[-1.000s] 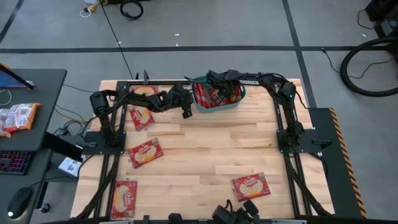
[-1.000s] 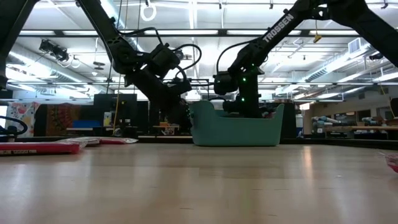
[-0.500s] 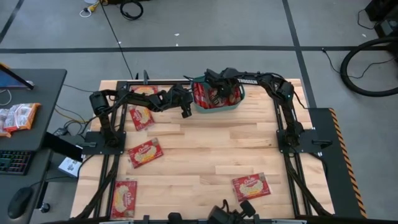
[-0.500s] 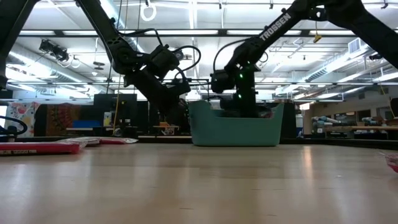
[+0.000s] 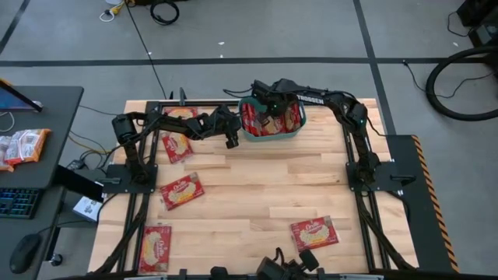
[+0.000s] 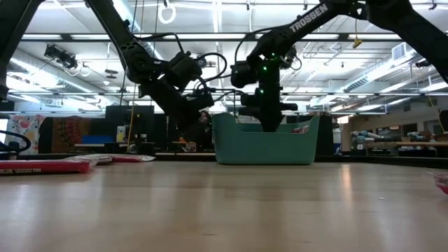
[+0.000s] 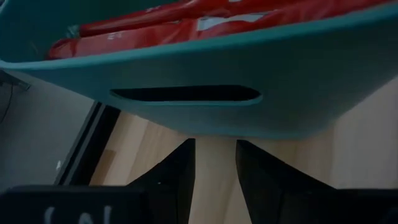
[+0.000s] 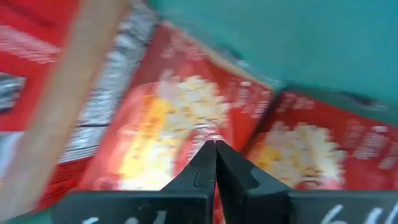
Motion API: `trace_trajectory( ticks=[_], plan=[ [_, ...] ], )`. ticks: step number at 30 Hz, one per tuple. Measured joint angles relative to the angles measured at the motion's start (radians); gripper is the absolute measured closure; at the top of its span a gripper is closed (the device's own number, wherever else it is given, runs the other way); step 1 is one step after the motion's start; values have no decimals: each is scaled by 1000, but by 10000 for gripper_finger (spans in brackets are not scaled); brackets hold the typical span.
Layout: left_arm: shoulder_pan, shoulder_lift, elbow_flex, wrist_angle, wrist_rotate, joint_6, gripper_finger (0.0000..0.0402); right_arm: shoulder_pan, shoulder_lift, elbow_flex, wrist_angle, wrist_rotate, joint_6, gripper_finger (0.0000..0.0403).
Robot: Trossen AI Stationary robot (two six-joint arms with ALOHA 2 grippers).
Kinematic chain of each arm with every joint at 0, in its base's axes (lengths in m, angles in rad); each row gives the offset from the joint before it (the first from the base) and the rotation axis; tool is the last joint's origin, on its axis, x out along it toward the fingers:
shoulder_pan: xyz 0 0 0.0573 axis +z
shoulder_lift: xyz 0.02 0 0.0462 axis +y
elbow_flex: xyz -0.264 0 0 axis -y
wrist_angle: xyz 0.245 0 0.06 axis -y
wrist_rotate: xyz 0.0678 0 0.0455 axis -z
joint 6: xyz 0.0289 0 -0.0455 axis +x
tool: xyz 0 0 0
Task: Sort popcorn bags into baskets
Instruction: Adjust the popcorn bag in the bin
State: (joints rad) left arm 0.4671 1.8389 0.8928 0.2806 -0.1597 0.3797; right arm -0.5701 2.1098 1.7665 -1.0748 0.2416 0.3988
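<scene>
Your right gripper [image 5: 268, 105] hangs over the teal basket [image 5: 274, 134] at the far edge of the table [image 5: 264, 194]; the red popcorn bags [image 5: 282, 118] inside the tub lie directly beneath it; in the right wrist view its fingers [image 8: 205, 168] press together with nothing between them, and the bags in the basket [image 8: 180, 118] fill the view just beyond the tips; from the low view that arm arches in from above, wrist bent so the gripper [image 6: 269, 119] points straight down into the tub [image 6: 266, 143], its tips hidden behind the rim.

Your left gripper [image 5: 232, 141] sits just beside the basket's left wall, low over the wood; the left wrist view looks past its fingers [image 7: 177, 171], which stand narrowly apart and empty, at the basket's side with its handle slot [image 7: 186, 94] close ahead, red packets showing over the rim; the arm stretches across from its base on the left, forearm sloping steeply down toward the gripper.

Loose bags are well apart from both grippers; two lie under and beside your left arm near the far left corner [image 5: 178, 146]; one rests at mid-left [image 5: 182, 191]; one lies by the near left corner [image 5: 156, 248]; one sits at the near right [image 5: 314, 232]; off the table on the side desk, paler packets [image 5: 23, 146] lie in a heap.
</scene>
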Motion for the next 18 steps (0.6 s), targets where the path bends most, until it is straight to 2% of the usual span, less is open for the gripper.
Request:
trace_trajectory(
  ticks=[4,9,11,14,18],
  plan=[
    [0,0,0,0,0,6,280,-16,0,-52,21,5,-44,334],
    [0,0,0,0,0,6,280,-8,0,-153,155,4,-127,256],
    [0,0,0,0,0,6,280,-2,0,-190,192,57,-122,230],
    [0,0,0,-3,0,3,280,3,-7,-234,205,129,-88,215],
    [0,0,0,-11,0,-6,280,-2,-11,-275,220,109,-85,224]
  ],
)
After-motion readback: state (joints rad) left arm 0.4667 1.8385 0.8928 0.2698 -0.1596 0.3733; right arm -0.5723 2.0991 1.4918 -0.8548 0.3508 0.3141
